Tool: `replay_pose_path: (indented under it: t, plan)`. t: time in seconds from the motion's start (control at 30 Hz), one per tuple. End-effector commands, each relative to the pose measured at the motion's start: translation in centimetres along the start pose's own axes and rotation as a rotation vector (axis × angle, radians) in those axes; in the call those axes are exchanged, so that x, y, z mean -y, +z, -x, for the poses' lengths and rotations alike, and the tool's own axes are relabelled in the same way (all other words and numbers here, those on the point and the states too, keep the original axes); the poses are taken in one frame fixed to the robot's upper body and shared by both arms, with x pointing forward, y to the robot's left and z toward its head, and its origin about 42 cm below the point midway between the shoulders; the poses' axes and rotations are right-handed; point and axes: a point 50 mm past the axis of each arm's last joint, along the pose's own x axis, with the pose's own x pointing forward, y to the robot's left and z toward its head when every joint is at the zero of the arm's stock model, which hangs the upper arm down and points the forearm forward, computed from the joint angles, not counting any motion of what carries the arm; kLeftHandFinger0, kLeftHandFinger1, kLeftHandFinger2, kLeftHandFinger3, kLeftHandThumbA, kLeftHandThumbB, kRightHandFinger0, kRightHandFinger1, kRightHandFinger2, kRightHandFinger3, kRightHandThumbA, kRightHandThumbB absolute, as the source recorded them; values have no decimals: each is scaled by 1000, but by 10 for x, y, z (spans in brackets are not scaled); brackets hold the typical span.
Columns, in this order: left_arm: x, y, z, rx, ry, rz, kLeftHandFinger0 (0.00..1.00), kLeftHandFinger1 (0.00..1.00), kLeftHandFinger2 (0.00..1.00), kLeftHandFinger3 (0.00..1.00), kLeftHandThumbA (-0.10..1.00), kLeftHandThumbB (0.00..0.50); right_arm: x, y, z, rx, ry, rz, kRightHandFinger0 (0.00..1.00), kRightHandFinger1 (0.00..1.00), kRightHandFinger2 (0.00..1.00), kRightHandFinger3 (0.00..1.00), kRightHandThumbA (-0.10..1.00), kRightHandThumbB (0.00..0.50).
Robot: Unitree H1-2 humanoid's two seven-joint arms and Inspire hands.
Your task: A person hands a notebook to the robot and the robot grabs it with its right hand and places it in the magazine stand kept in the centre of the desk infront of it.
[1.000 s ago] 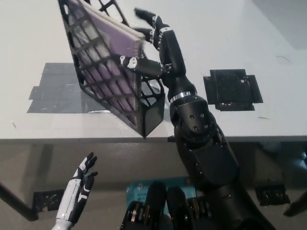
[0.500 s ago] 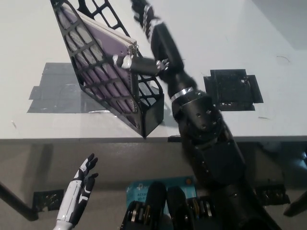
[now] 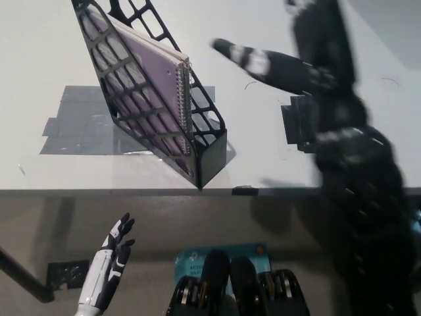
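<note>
Grey tape [image 3: 79, 125] flanks the stand [image 3: 204, 155] holding the notebook [image 3: 148, 79]; right robot hand [image 3: 289, 66] released.

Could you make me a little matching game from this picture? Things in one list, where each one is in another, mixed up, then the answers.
Things:
1. purple spiral notebook
2. white left robot hand
3. black right robot hand
4. grey tape patch

Places:
A. below the desk edge, lower left
B. stuck flat on the desk
C. inside the black magazine stand
D. above the desk, right of the stand

Pairs: 1-C, 2-A, 3-D, 4-B
</note>
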Motion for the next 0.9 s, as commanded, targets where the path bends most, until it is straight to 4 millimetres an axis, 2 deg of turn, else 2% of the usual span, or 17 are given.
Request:
replay_pose_path:
  t: [0.0,0.07,0.1,0.17,0.2,0.3,0.37,0.47,0.5,0.57,0.6,0.63,0.73,0.87]
  plan:
    - [-1,8,-4,64,-31,-3,931,1000,1000,1000,1000,500,28,71,50,139,71,101,1000,1000,1000,1000,1000,426]
    - [0,9,-7,67,-50,0,957,1000,1000,1000,1000,500,33,74,67,125,65,118,1000,1000,1000,1000,1000,433]
    - [0,8,-7,67,-87,9,1000,1000,1000,1000,1000,500,37,75,88,93,67,150,1000,1000,1000,1000,1000,421]
    - [1,8,-7,66,-125,19,1000,1000,1000,1000,1000,500,40,74,106,59,66,173,1000,1000,1000,1000,1000,422]
    - [3,7,-7,63,-159,33,1000,1000,1000,1000,1000,500,42,69,121,14,56,204,1000,1000,1000,1000,1000,437]
    - [4,6,-7,59,-202,46,1000,1000,1000,1000,1000,500,44,58,139,-48,48,205,1000,1000,1000,1000,1000,441]
    - [6,5,-6,56,-246,56,1000,1000,1000,1000,1000,500,46,36,169,-157,31,177,1000,1000,1000,1000,1000,399]
    - [7,5,-4,54,-267,59,1000,1000,1000,1000,1000,500,45,16,198,-270,17,105,1000,1000,1000,1000,1000,411]
    - [6,5,-3,52,-269,70,1000,1000,1000,1000,1000,500,42,3,215,-345,-5,48,1000,1000,1000,1000,1000,396]
    - [6,4,-2,50,-269,79,1000,1000,1000,1000,1000,500,39,-5,227,-391,-25,26,1000,1000,1000,1000,1000,385]
    - [5,3,-2,47,-270,90,1000,1000,1000,1000,1000,500,32,-13,243,-446,-51,-6,1000,1000,1000,1000,1000,336]
    - [4,3,-2,46,-272,95,1000,1000,1000,1000,1000,500,29,-16,250,-472,-61,-24,1000,1000,1000,1000,1000,335]
    - [2,2,-1,41,-280,111,1000,1000,1000,1000,1000,500,22,-27,266,-539,-62,-45,1000,1000,1000,1000,1000,281]
    - [0,0,2,36,-285,125,1000,1000,1000,1000,1000,500,17,-42,286,-621,-47,-63,1000,1000,1000,1000,1000,261]
